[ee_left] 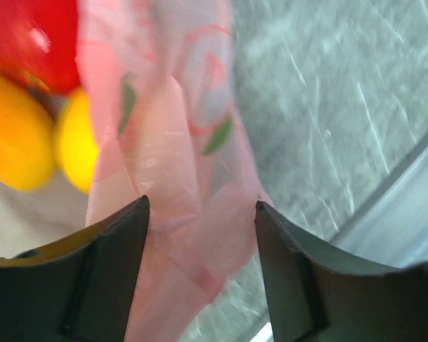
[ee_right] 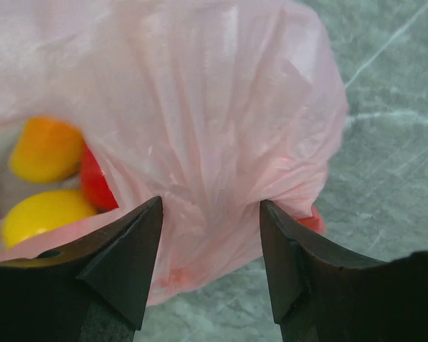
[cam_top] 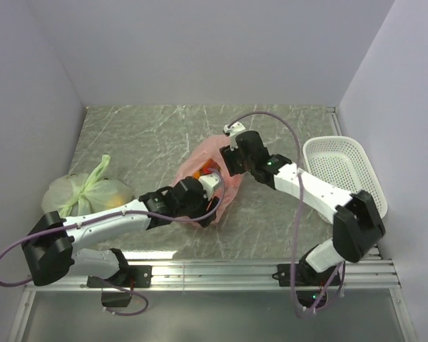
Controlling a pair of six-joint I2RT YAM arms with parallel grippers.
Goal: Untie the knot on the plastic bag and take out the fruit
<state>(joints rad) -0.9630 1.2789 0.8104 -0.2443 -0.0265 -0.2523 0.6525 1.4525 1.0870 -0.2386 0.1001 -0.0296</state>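
The pink plastic bag (cam_top: pixel 200 162) lies crumpled in the middle of the table, its mouth open. No tied tuft of a knot shows in any view. My left gripper (cam_top: pixel 212 194) is at its near side. In the left wrist view it (ee_left: pixel 202 203) is open, with a fold of pink film (ee_left: pixel 185 178) hanging between the fingers, and red (ee_left: pixel 36 39) and yellow (ee_left: pixel 75 139) fruit to the left. My right gripper (cam_top: pixel 232 160) is at the bag's right. It (ee_right: pixel 211 203) is open and straddles bunched bag (ee_right: pixel 221 128). Orange (ee_right: pixel 46 149), yellow (ee_right: pixel 46 214) and red (ee_right: pixel 96 182) fruit show inside.
A pale green tied bag (cam_top: pixel 85 191) holding fruit lies at the left. A white perforated basket (cam_top: pixel 342 171) stands at the right edge. Grey walls close in the marble table (cam_top: pixel 150 142) on three sides. A metal rail (cam_top: pixel 257 267) runs along the near edge.
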